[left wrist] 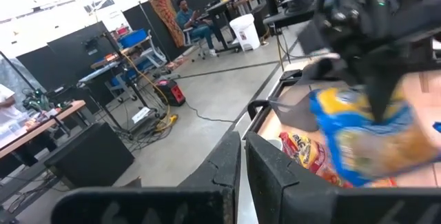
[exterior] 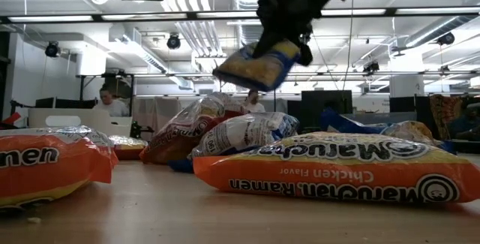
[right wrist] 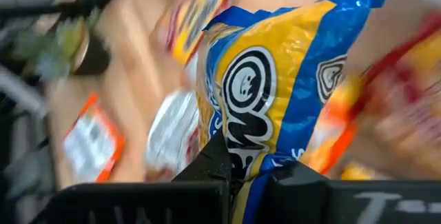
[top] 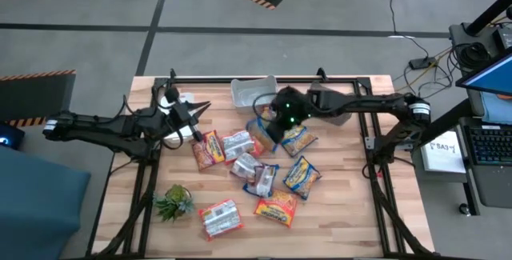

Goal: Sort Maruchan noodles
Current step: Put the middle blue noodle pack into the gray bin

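You have bare surface (top: 344, 212) at the front right; the packets (top: 264, 176) crowd the middle, the plant (top: 174, 202) blocks the front left.

A Maruchan packet (exterior: 255, 65) hangs from the right gripper (top: 274, 122) above the table (top: 352, 212), over the packet pile (top: 256, 172). The bin (top: 244, 92) sits behind the pile, the plant (top: 174, 202) at its front left.

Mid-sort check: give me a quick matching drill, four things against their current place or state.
Things:
1. right hand
2. left hand
3. small green plant
4. grey bin

States:
A. near edge of the table, left side
B. shut, empty, at the table's left
C. far edge of the table
D. shut on a blue-and-yellow packet, lifted off the table

Pairs: 1-D, 2-B, 3-A, 4-C
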### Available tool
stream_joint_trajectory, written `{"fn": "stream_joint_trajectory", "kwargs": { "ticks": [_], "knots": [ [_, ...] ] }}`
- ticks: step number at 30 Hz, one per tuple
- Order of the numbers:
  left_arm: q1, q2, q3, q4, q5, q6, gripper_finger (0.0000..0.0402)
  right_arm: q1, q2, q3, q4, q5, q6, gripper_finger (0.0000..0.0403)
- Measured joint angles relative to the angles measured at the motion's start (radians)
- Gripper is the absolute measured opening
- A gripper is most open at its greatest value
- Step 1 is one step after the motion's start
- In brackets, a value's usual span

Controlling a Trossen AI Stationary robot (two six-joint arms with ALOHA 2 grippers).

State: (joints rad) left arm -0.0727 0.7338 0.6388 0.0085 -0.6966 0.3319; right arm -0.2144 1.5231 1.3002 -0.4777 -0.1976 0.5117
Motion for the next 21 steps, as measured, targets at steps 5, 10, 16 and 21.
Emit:
{"fn": "stream_joint_trajectory", "kwargs": {
  "ticks": [5, 10, 16, 21],
  "knots": [
    [0.000, -0.002, 0.000, 0.039, 0.000, 0.016, 0.0007, -0.049, 0.049, 0.140, -0.043, 0.221, -0.068, 0.0009],
    [0.000, -0.003, 0.000, 0.051, -0.001, 0.025, 0.0007, -0.147, 0.142, 0.282, -0.069, 0.404, -0.134, 0.0009],
    [0.000, -0.003, 0.000, 0.049, -0.001, 0.031, 0.0007, -0.271, 0.292, 0.438, -0.201, 0.435, -0.130, 0.0009],
    [0.000, -0.003, 0.000, 0.043, -0.001, 0.031, 0.0007, -0.300, 0.410, 0.499, -0.212, 0.395, -0.158, 0.0009]
  ]
}}
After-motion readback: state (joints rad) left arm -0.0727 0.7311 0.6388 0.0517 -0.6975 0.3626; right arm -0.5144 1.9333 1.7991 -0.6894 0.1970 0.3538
